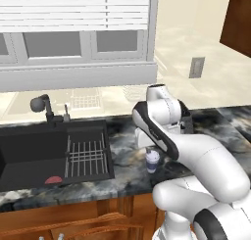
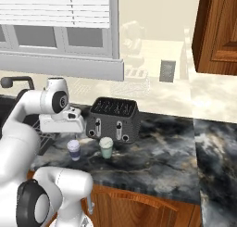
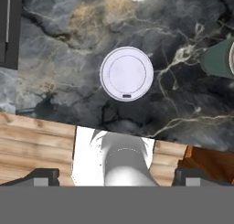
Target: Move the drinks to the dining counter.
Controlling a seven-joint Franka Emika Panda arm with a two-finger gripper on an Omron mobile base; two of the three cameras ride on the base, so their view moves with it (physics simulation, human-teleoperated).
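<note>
Purple-blue paper cup [image 3: 126, 73], round white lid, on veined black marble counter [image 3: 68, 45]; gripper [image 3: 116, 177] above, jaws wide.

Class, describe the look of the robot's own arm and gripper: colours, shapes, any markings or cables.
The arm is glossy white with rounded, tubular links and dark grey joint bands. The gripper has two small dark, blocky finger tips. No cables or markings are visible.

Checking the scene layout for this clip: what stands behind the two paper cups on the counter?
A dark grey toaster stands just behind the purple cup and the green cup. The counter behind the toaster is hidden by its body.
</note>
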